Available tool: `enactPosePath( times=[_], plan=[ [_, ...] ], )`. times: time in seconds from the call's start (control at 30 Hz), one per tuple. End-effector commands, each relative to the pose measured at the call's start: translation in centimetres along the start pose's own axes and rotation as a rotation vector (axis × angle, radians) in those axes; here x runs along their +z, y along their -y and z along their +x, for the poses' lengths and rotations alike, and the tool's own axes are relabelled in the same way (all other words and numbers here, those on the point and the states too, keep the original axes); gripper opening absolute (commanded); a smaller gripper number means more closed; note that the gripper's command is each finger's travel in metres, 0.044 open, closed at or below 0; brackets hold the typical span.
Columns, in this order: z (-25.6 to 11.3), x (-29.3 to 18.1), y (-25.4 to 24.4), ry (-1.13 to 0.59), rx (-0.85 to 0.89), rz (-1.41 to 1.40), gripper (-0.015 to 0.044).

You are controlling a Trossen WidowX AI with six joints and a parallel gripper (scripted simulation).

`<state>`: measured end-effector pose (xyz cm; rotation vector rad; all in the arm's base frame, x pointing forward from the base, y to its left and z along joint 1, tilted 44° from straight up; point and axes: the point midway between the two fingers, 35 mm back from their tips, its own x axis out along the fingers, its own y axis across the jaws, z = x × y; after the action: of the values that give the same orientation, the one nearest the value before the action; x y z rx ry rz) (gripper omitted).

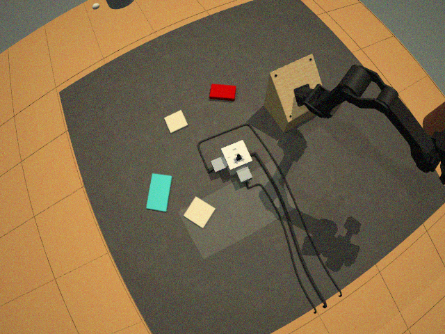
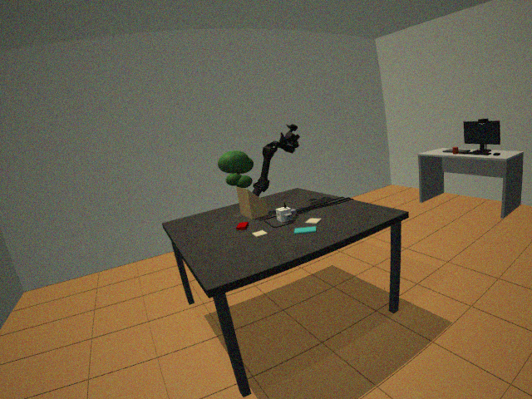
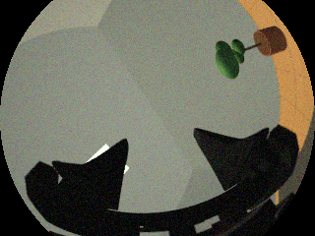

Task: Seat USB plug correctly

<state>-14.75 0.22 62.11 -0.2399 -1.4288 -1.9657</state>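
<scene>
The white power cube [image 1: 244,146] [image 2: 281,217] stands near the middle of the dark table. A small black plug [image 1: 238,156] [image 2: 284,206] sticks up from its top; its depth and which way round it sits are too small to tell. Grey blocky plugs [image 1: 217,164] [image 1: 244,175] sit against two sides of the cube, each with a black cable. My gripper [image 3: 160,137] [image 2: 297,140] is open with nothing between the fingers. It is raised high above the table, away from the cube, and its wrist view faces the walls.
A tall wooden box [image 1: 294,78] [image 2: 251,204] stands under the arm. Black cables [image 1: 294,201] run from the cube to the table edge. A red block [image 1: 222,92] [image 2: 242,225], a teal block [image 1: 159,192] [image 2: 305,229] and cream pads [image 1: 175,121] [image 1: 199,211] lie around the cube.
</scene>
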Motion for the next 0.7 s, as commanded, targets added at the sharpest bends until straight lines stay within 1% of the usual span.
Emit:
enactPosePath(
  times=[0.0,0.03,0.17,0.3,0.47,0.67],
  plan=[
    [-0.1,0.3,0.1,0.012,-0.004,-0.001,0.0426],
    [-0.3,1.4,0.5,0.047,-0.018,-0.003,0.044],
    [-3.6,8.6,3.0,0.313,-0.111,-0.022,0.044],
    [-7.2,13.0,4.1,0.503,-0.165,-0.041,0.044],
    [-13.9,18.1,5.4,0.768,-0.231,-0.017,0.044],
    [-23.0,21.5,5.9,1.051,-0.286,0.019,0.044]
  ],
)
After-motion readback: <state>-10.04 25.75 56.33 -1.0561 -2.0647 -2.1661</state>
